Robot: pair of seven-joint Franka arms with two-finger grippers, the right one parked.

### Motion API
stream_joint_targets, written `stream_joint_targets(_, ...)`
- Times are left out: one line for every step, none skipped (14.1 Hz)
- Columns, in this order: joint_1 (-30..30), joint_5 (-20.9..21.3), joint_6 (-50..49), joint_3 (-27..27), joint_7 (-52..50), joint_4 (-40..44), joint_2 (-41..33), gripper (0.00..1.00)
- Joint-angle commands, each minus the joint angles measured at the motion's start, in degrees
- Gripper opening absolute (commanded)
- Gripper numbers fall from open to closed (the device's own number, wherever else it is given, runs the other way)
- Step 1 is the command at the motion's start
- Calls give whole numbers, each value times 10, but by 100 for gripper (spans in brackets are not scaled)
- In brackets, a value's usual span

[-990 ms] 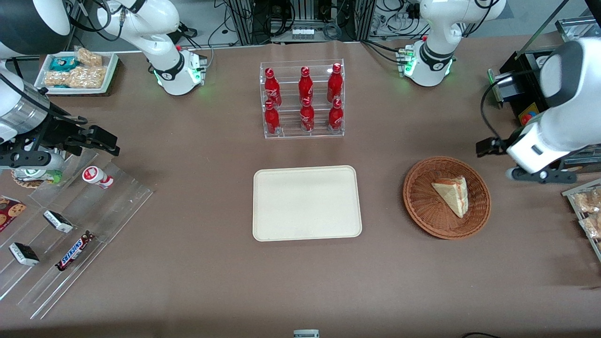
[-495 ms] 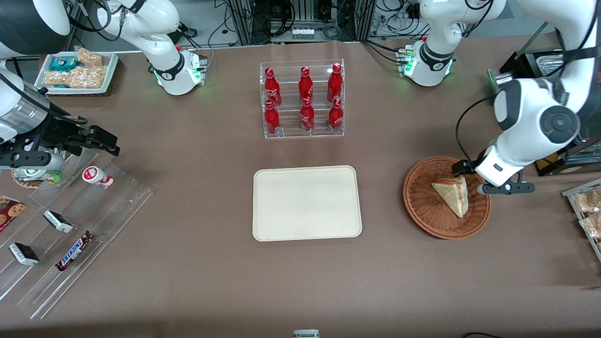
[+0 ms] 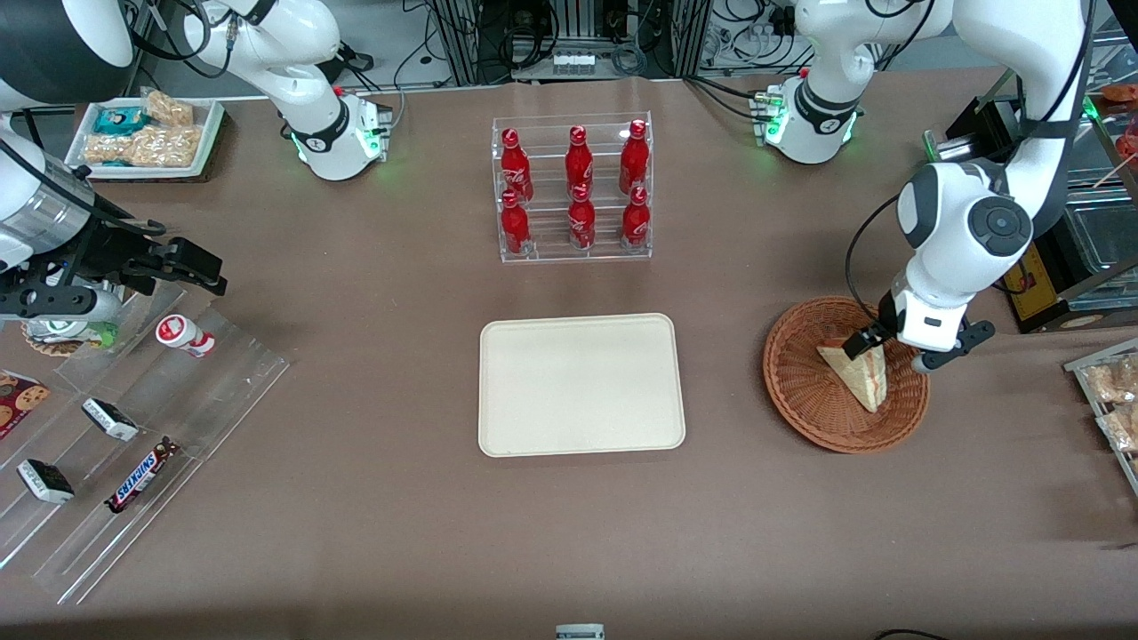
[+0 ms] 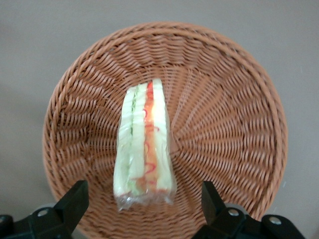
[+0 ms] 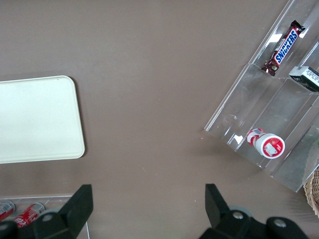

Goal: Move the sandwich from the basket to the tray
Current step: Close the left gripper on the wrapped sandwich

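Note:
The sandwich [image 3: 858,375] is a wrapped pale wedge lying in the round wicker basket [image 3: 800,382] toward the working arm's end of the table. My left gripper [image 3: 898,350] hangs just above the basket, over the sandwich's wide end. It is open, with one finger on each side of the sandwich and not touching it. The left wrist view shows the sandwich [image 4: 144,149] with its red and green filling edge up, in the basket [image 4: 239,99], between the spread black fingertips [image 4: 74,203] of the gripper [image 4: 143,206]. The cream tray [image 3: 582,384] lies bare at the table's middle, beside the basket.
A clear rack of red bottles [image 3: 573,191] stands farther from the front camera than the tray. Acrylic racks with snack bars [image 3: 133,427] lie toward the parked arm's end. A tray of packaged snacks [image 3: 1111,400] and a black box [image 3: 1022,267] sit close to the basket.
The left arm has swung in from the table's end over the basket, and its gripper now sits above the sandwich. Sandwich, basket and tray have not moved.

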Motion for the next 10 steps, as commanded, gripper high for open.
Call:
stream_joint_targets(-3, 3, 37, 3, -54, 5, 27, 100)
stream_joint_targets(-2, 3, 38, 3, -54, 5, 34, 100)
stream_joint_targets(-2, 2, 38, 3, -53, 5, 43, 98)
stream_joint_targets(-1, 3, 37, 3, -54, 5, 47, 81)
stream_joint_targets(-1, 3, 36, 3, -53, 5, 48, 61)
stream_joint_targets(-1, 3, 34, 3, -46, 6, 47, 36)
stream_joint_targets(-1, 4, 32, 3, -43, 9, 45, 18)
stream_joint_targets(-3, 5, 26, 3, -41, 10, 43, 10)
stream_joint_targets(-4, 5, 18, 3, -33, 16, 39, 6)
stream_joint_targets(-5, 5, -8, 2, -15, 29, 33, 5)
